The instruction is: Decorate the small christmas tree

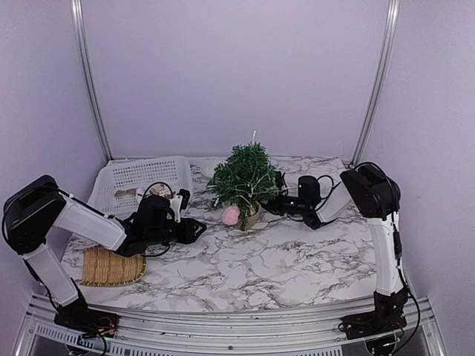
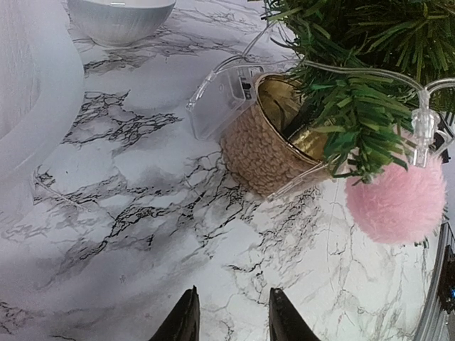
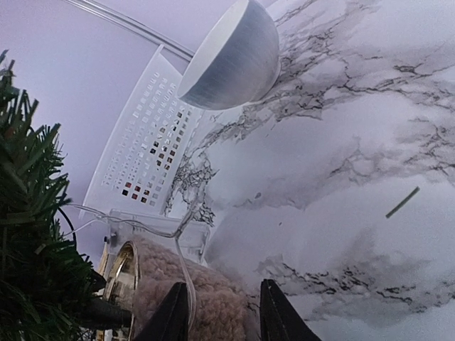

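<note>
While the small christmas tree point(image 1: 243, 178) stands mid-table in its woven pot point(image 2: 263, 156), the left gripper point(image 2: 232, 295) sits part-open and empty at its left; the right gripper point(image 3: 222, 284), part-open, grips nothing at its right.

You look down on marble-pattern worktop point(image 1: 297, 259).
- White perforated basket point(image 1: 141, 178) at your 10 o'clock; contents too blurred to name.
- Woven tan tray point(image 1: 111, 268) at 8 o'clock, near front edge.
- White ribbed bowl point(image 3: 231, 57) at 11 o'clock, just beside basket.
- Pink fluffy ball point(image 2: 405, 202) near centre; clear bulb point(image 2: 425, 124) touching its top, on clear wire point(image 2: 355, 71).
- Clear plastic box point(image 2: 224, 99) at ball's 10 o'clock in left wrist view.
- Green sliver point(image 3: 402, 202) lying on worktop.
</note>
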